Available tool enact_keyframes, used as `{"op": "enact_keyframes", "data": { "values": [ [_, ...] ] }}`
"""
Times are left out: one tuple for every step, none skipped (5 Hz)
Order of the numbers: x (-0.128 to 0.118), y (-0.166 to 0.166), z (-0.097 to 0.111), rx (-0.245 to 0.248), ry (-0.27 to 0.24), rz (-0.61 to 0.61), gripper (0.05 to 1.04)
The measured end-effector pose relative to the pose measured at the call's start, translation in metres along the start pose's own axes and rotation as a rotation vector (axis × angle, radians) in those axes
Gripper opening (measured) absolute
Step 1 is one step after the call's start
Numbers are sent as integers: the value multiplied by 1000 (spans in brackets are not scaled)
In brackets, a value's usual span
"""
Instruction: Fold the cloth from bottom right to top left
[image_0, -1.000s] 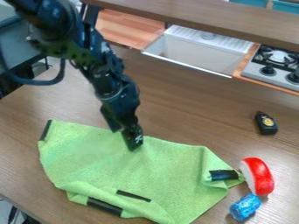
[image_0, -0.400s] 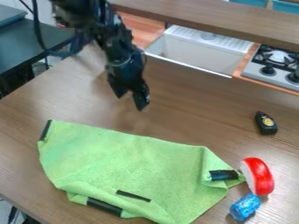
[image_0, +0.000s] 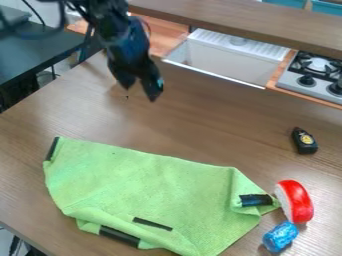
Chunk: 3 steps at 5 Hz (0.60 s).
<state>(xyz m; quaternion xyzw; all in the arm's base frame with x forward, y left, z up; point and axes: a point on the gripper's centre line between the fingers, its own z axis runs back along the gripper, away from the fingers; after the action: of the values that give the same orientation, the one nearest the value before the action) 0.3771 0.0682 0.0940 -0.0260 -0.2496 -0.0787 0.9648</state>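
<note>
Black jaws farther from cloth (image_0: 153, 185)

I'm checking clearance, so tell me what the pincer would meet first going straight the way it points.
The pincer points down, so probably the wooden table, short of the green cloth; its height is hard to judge, so the cloth's far edge is possible.

You have open passage over the table (image_0: 200, 130) at the cloth's (image_0: 160, 185) twelve o'clock. Obstructions noted: black object (image_0: 304, 142) at two, red-and-white object (image_0: 298, 201) at three, blue object (image_0: 280, 236) at four.
</note>
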Motion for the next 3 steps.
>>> {"op": "enact_keyframes", "data": {
  "values": [
    [-29,-9,23,-37,0,8,1001],
    [-64,-29,32,-63,24,-26,1001],
    [-99,-42,19,-67,87,-27,1001]
  ]
}}
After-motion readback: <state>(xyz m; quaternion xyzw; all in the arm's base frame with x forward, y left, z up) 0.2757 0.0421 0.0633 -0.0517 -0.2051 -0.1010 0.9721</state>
